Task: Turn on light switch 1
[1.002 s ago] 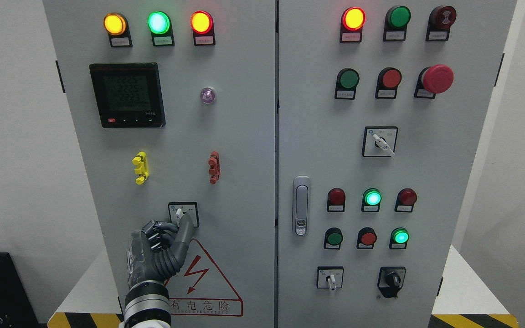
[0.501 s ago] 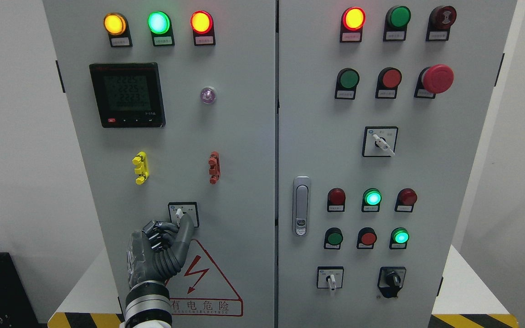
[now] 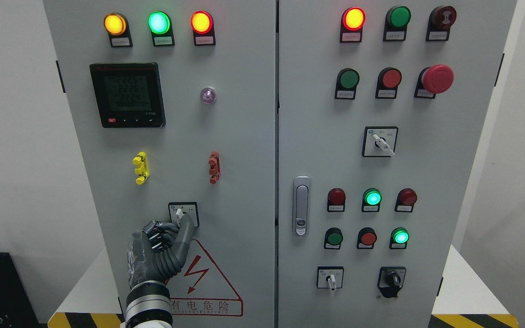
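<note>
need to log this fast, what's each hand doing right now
left hand: fingers curled, one finger raised to the rotary switch on the left cabinet door; grasps nothing.
right hand: not in view.

The left hand (image 3: 160, 253) is pressed up against the switch (image 3: 183, 213), so that spot is blocked. Above it the grey door (image 3: 239, 136) is bare up to the yellow clip (image 3: 140, 167) and red clip (image 3: 214, 167), which stick out. Bare door lies to the right, up to the handle (image 3: 301, 206)
</note>
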